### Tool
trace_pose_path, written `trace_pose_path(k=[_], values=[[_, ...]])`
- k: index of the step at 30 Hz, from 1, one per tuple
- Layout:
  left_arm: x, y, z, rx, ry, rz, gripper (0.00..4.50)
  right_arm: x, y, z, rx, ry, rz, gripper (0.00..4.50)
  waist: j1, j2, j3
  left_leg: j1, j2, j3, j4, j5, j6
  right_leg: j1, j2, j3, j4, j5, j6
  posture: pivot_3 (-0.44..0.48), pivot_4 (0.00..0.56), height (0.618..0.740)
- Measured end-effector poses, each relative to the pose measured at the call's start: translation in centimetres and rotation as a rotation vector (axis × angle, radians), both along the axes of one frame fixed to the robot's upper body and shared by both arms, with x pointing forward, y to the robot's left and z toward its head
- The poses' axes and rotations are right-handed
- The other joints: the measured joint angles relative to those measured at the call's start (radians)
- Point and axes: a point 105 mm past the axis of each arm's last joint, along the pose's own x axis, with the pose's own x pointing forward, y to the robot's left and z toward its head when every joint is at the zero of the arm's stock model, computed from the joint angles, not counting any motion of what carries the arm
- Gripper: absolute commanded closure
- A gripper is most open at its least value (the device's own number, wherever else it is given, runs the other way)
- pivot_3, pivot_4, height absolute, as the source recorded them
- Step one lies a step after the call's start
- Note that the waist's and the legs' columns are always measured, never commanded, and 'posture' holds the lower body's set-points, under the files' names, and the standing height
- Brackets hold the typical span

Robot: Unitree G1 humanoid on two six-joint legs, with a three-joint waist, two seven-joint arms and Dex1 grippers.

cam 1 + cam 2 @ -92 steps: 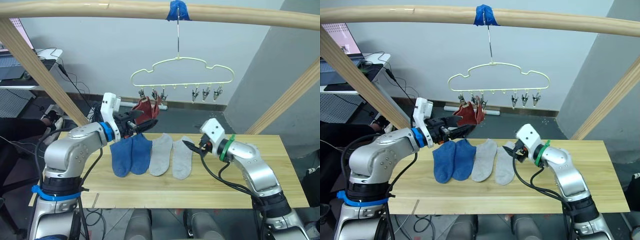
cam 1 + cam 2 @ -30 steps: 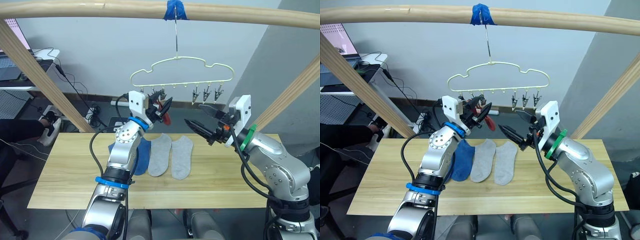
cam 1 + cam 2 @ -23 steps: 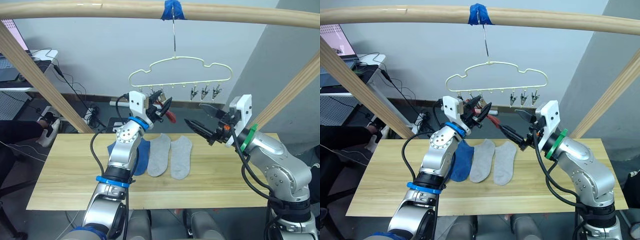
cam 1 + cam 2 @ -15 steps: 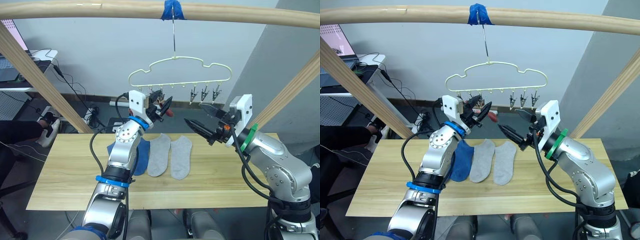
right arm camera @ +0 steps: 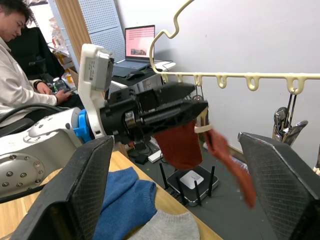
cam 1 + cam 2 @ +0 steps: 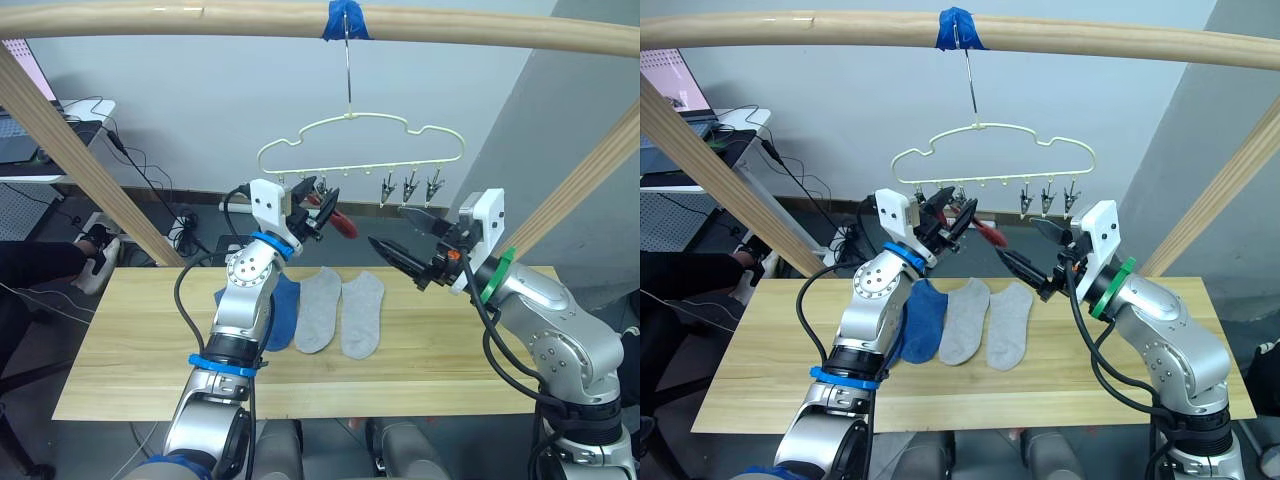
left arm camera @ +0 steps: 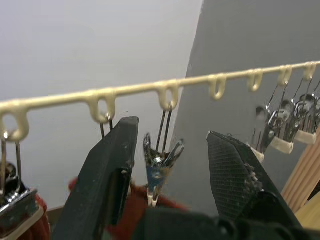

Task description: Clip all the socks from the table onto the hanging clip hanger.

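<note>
The left gripper (image 7: 170,165) straddles a metal clip (image 7: 159,165) on the clip hanger (image 6: 360,135), fingers apart; the right gripper (image 6: 392,240), fingers spread, hovers beside a rust red sock (image 6: 985,230).

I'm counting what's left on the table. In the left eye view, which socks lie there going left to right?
Blue socks → first light grey sock → second light grey sock, all on the table.
</note>
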Motion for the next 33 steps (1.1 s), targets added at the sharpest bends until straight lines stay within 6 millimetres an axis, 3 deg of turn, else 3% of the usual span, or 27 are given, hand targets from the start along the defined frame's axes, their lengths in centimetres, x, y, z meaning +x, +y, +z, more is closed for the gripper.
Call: trace_pose_path(k=[18, 21, 26, 30, 33], values=[[0.59, 0.07, -0.53, -0.003, 0.015, 0.011, 2.06, 0.03, 0.03, -0.04, -0.001, 0.001, -0.003, 0.32, -0.001, 0.000, 0.000, 0.000, 0.000, 0.000, 0.000, 0.000, 0.000, 0.000, 0.000, 0.000, 0.000, -0.001, 0.001, -0.089, 0.209, 0.740], [0.67, 0.11, -0.33, -0.003, 0.004, 0.019, 2.58, 0.01, 0.10, -0.07, -0.002, 0.003, 0.000, 0.32, 0.000, 0.000, 0.000, 0.000, 0.000, 0.000, 0.000, 0.000, 0.000, 0.000, 0.000, 0.000, 0.000, -0.001, 0.001, -0.091, 0.209, 0.740], [0.83, 0.09, -0.15, -0.005, -0.002, 0.024, 3.93, 0.00, 0.11, -0.08, -0.002, 0.003, 0.000, 0.32, -0.001, 0.000, 0.000, 0.000, 0.000, 0.000, 0.000, 0.000, 0.000, 0.000, 0.000, 0.000, 0.000, -0.001, 0.001, -0.092, 0.207, 0.740], [0.83, 0.02, -0.01, -0.008, -0.008, 0.022, 4.49, 0.00, 0.11, -0.08, -0.002, 0.003, 0.000, 0.32, -0.001, 0.000, 0.000, 0.000, 0.000, 0.000, 0.000, 0.000, 0.000, 0.000, 0.000, 0.000, 0.000, -0.001, 0.001, -0.089, 0.207, 0.740], [0.82, 0.01, 0.02, -0.009, -0.009, 0.022, 4.49, -0.02, 0.20, -0.13, -0.004, 0.004, 0.003, 0.32, -0.001, 0.000, 0.000, 0.000, 0.000, 0.000, 0.000, 0.000, 0.000, 0.000, 0.000, 0.000, 0.000, -0.001, 0.001, -0.089, 0.207, 0.740]])
